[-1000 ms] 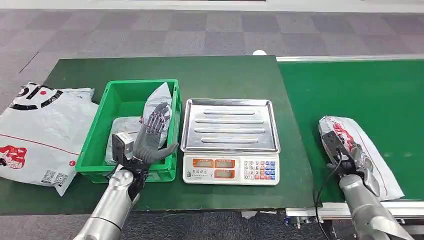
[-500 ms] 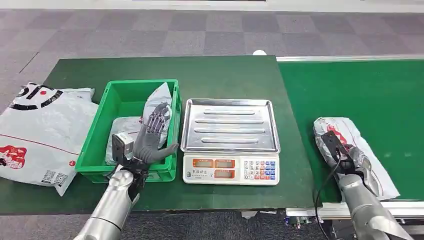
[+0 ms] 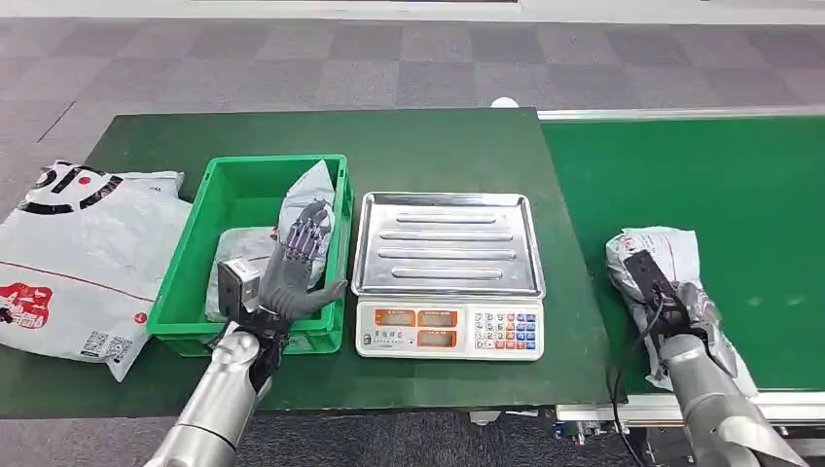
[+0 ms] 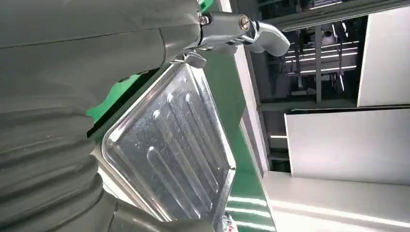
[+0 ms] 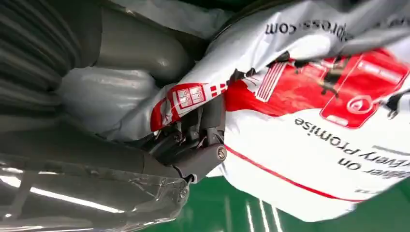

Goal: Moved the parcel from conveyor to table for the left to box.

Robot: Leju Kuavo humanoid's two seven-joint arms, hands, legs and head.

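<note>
The parcel (image 3: 669,255), a white and grey plastic mailer with red print, lies bunched up on the green conveyor belt (image 3: 720,165) near its front edge. My right hand (image 3: 684,309) grips the parcel's near end. In the right wrist view the dark fingers (image 5: 205,126) curl into the crumpled film of the parcel (image 5: 329,111). My left hand (image 3: 297,261) hovers open, fingers spread and pointing up, over the front right corner of the green box (image 3: 197,209). The box holds other grey mailers.
A weighing scale with a steel tray (image 3: 446,241) stands on the green table (image 3: 428,141) between the box and the conveyor; the tray (image 4: 179,145) is also in the left wrist view. A large white mailer bag (image 3: 73,258) lies at the table's left end.
My right hand has closed on the parcel and drawn it left toward the table, and the parcel has bunched up. The left hand has stayed in place.
</note>
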